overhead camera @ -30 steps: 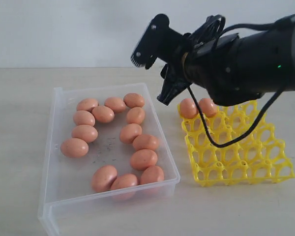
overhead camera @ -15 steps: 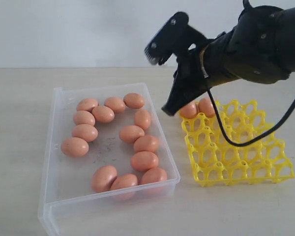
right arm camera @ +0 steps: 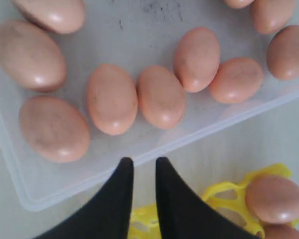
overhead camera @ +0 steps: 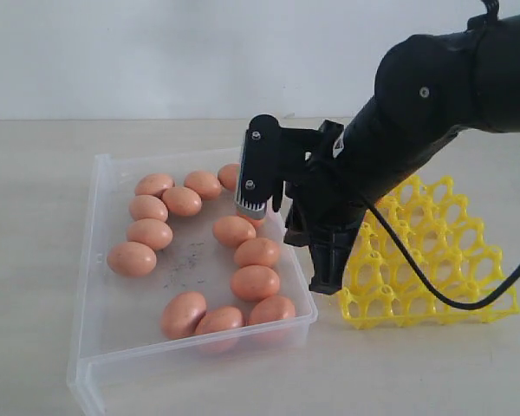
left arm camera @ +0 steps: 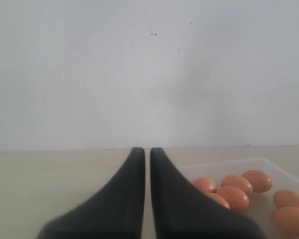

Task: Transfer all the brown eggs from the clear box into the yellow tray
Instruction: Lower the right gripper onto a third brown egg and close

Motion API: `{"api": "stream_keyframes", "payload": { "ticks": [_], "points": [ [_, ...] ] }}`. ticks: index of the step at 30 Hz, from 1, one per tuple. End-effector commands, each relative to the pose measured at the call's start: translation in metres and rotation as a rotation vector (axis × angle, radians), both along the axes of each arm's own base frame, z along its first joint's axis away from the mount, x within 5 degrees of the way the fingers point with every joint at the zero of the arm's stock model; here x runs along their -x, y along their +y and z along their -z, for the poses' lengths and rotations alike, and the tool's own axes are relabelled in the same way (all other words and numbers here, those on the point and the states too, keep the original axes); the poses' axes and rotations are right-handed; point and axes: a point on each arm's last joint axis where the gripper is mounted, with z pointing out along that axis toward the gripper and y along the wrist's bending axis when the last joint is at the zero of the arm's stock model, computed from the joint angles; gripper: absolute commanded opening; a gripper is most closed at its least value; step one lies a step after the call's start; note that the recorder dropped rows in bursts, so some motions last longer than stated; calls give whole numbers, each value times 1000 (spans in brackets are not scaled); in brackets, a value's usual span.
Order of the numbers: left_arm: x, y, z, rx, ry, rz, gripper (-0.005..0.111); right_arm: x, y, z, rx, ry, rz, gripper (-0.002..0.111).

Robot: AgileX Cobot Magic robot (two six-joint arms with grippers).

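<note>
The task is judged to be at an early stage. Two brown eggs (right arm camera: 275, 198) are seen seated in cups of the yellow tray (overhead camera: 433, 277). The tray lies on the table (overhead camera: 35, 217) just beside the clear box (overhead camera: 121, 329), along the long wall on the right arm's side. In the exterior view those two eggs are hidden behind the arm (overhead camera: 433, 95). Only the right wrist view shows them, and one is cut off by the picture's edge. The tray cups that can be seen elsewhere are empty. At least thirteen eggs can be counted inside the box: a group toward the long wall away from the tray, a line along the wall facing the tray, and three against the near end wall. One more may be concealed behind a finger, so the exact count cannot be given. Most of the work is therefore reckoned to be left. The right gripper (right arm camera: 143, 163) is held at the box wall that faces the tray, with its tips above the strip of table just outside that wall. Its jaws are parted by a narrow gap and nothing is gripped between them. The left gripper (left arm camera: 144, 150) is drawn together to a thin slit and is empty. It is kept outside the box, apart from the eggs. An egg along the wall facing the tray would seem the likeliest to be taken next.
</note>
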Motion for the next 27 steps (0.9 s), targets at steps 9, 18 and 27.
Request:
{"api": "stream_keyframes", "payload": {
  "ticks": [9,18,27],
  "points": [
    [0,0,-2,1,-13,-2,4,-11,41,50,21,49,-69,46],
    [0,0,-2,1,-13,-2,4,-27,60,72,106,244,-36,46],
    [0,0,-2,1,-13,-2,4,-35,64,78,57,226,60,0]
  ]
}}
